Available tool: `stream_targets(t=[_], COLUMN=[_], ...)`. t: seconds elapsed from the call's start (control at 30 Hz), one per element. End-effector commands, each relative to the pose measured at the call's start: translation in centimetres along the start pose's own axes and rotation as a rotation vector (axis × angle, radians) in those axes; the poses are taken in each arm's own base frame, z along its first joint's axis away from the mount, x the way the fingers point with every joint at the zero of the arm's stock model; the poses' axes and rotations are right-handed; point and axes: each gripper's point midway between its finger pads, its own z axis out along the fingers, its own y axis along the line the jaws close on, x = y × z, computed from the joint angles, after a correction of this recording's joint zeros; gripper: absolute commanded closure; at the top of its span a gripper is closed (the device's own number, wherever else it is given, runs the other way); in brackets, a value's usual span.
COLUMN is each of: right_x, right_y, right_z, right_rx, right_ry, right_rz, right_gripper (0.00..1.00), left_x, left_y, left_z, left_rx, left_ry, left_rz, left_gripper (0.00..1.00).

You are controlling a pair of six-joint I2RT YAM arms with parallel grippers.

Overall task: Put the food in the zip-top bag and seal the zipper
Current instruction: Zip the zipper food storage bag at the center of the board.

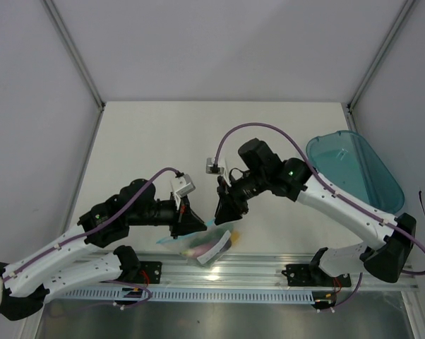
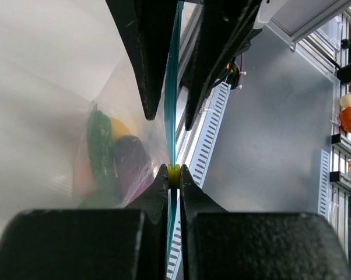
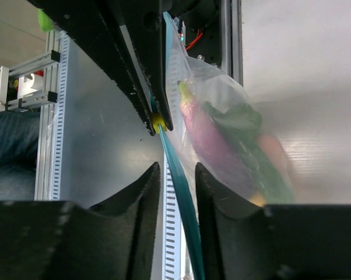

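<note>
**A:** Start nearest you. Your left gripper point(image 2: 173, 173) is clamped tight on the thin light blue-teal zipper strip point(image 2: 171, 140). There's a small yellow piece right in the pinch; slider or pad, I can't tell.

**B:** And the crinkly clear plastic zip-top bag point(image 2: 120, 99)?

**A:** It hangs off that strip to one side of your left fingers, with the food inside. You can see the long green toy vegetable and the dark purple toy eggplant point(image 2: 132, 160). The yellow toy pepper point(image 2: 120, 128) sits behind them, and the pale pinkish toy egg point(image 2: 82, 175) is blurred at the edge.

**B:** Further out, the right gripper point(image 3: 176, 169)?

**A:** Just ahead of your left along the same strip. Its jaws are parted and straddle the strip without squeezing it. The strip's long axis runs straight from one hand to the other, so I'd judge your sealing run follows that line, away from the left pinch. Your right is nearer the unpinched stretch, so close it there first.

**B:** Risk?

**A:** The fingers slipping off the thin edge.
</note>
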Motion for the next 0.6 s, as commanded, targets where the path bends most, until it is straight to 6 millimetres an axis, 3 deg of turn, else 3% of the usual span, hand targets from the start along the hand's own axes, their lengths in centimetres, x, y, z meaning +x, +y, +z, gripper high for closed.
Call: stream_targets(t=[0.0, 0.1, 0.2, 0.23, 0.3, 0.47, 0.57], right_x=[-0.3, -0.2, -0.2, -0.2, -1.4, -1.0, -0.2], right_y=[-0.6, -1.1, -2.4, -3.0, -5.4, -9.7, -12.4], right_z=[0.4, 1.0, 1.7, 1.9, 1.5, -0.4, -2.9], right_rx=[0.025, 0.040, 0.118, 0.149, 0.304, 0.559, 0.754], right_ry=[0.002, 0.012, 0.017, 0.010, -0.063, -0.194, -0.267], right_rz=[-0.008, 0.002, 0.026, 0.032, 0.063, 0.247, 0.329], right_gripper=[0.68, 0.74, 0.90, 1.00, 1.00, 1.00, 1.00], left_x=[-1.9, -2.0, -2.1, -1.9, -1.9, -1.8, -1.2], left_y=[-1.3, -1.5, -1.4, -1.3, -1.2, 0.1, 1.5], left_z=[-0.6, -0.8, -1.0, -1.0, -1.1, -1.4, -1.9], left_rx=[0.043, 0.049, 0.040, 0.036, 0.027, -0.051, -0.136], left_ry=[-0.054, -0.057, -0.066, -0.064, -0.066, -0.076, -0.066], left_rz=[0.033, 0.034, 0.034, 0.033, 0.034, 0.013, -0.007], left_gripper=[0.99, 1.00, 0.99, 0.99, 0.99, 0.99, 0.99])
